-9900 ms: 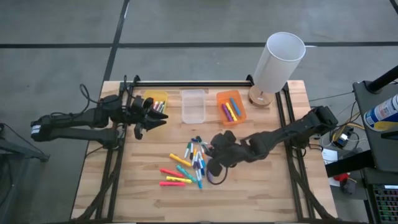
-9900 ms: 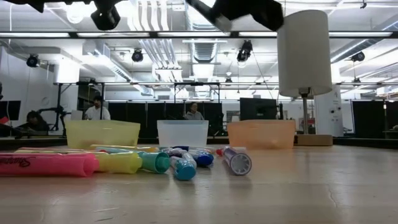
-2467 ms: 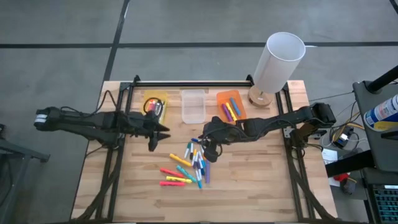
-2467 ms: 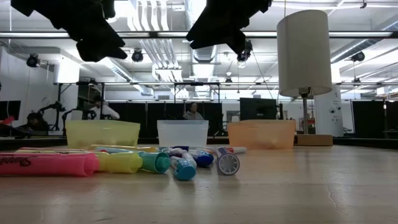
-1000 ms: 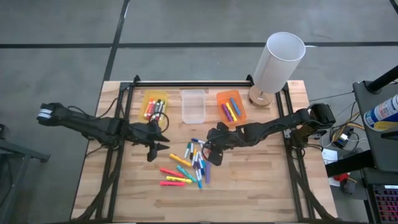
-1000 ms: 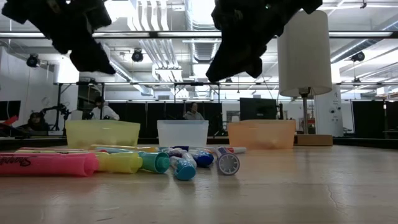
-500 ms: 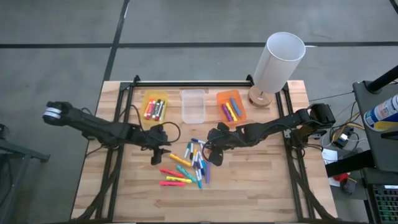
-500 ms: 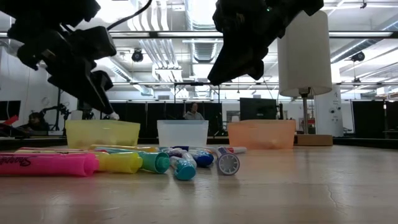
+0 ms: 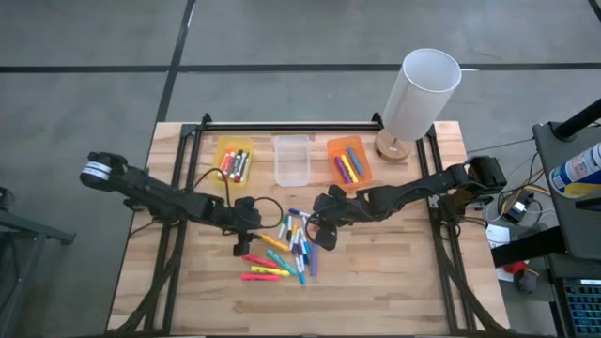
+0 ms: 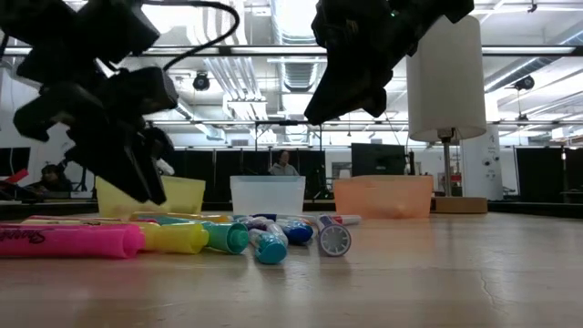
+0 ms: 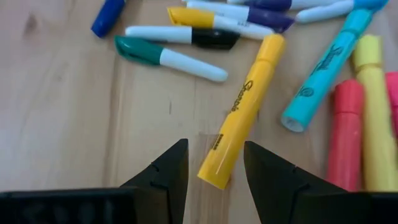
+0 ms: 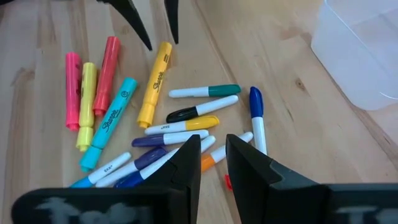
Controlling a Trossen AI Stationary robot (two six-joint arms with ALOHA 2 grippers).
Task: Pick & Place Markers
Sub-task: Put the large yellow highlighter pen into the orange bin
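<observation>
With fingers apart, the left hand straddles the yellow highlighter's end; an off-centre pinch could flick it away.

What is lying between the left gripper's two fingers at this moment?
In the left wrist view, the end of the yellow highlighter lies between the open left gripper fingers, on the bare wooden table.

Markers mid-table, before three bins; lamp at far right corner.
</observation>
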